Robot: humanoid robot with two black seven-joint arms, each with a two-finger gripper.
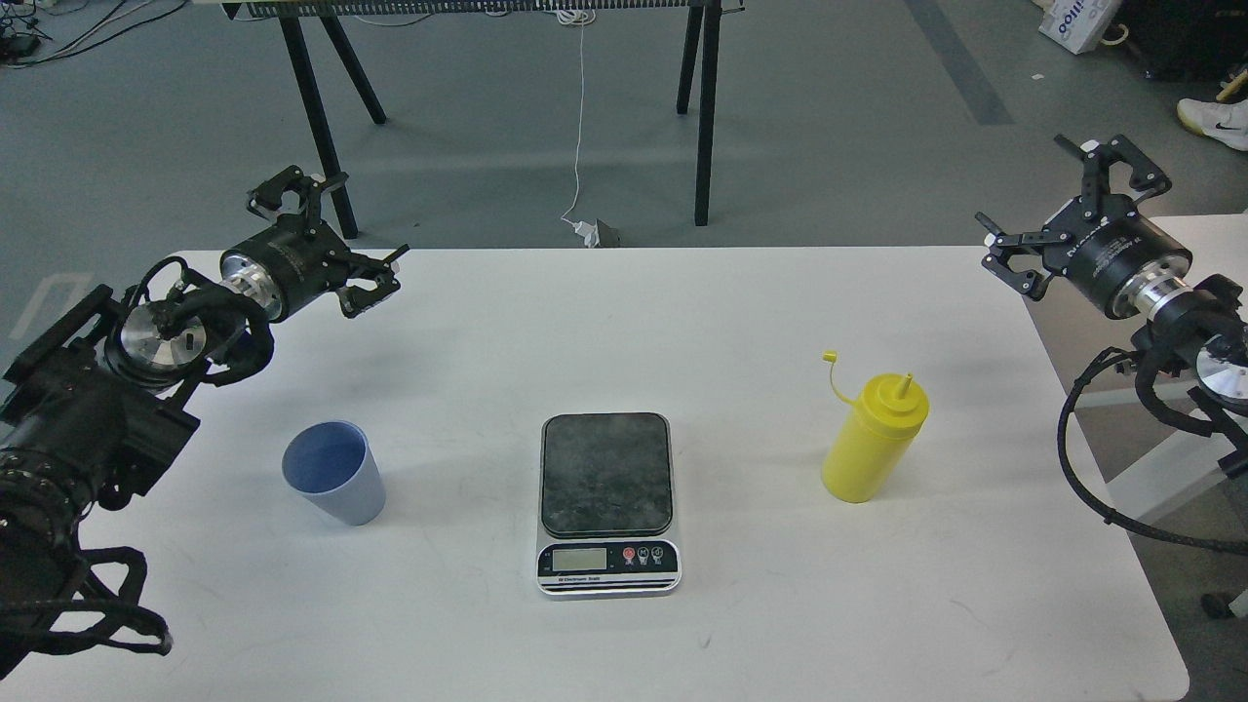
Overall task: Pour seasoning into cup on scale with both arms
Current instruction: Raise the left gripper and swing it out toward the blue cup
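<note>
The scale (606,475) lies in the middle of the white table, its dark plate bare. Left of it the pale blue cup (332,472) stands upright on the table. The yellow seasoning bottle (873,440) stands upright to the scale's right, its small cap hanging off on its tether. My left gripper (327,234) hovers open above the table's far left corner, well behind the cup, holding nothing. At the far right my right gripper (1063,210) is open too, raised beyond the table's right edge and away from the bottle.
The white table (741,322) ends close on the right, where a lower white surface (1160,468) sits under my right arm. Black trestle legs (704,107) and a white cable (581,117) stand on the grey floor behind the table.
</note>
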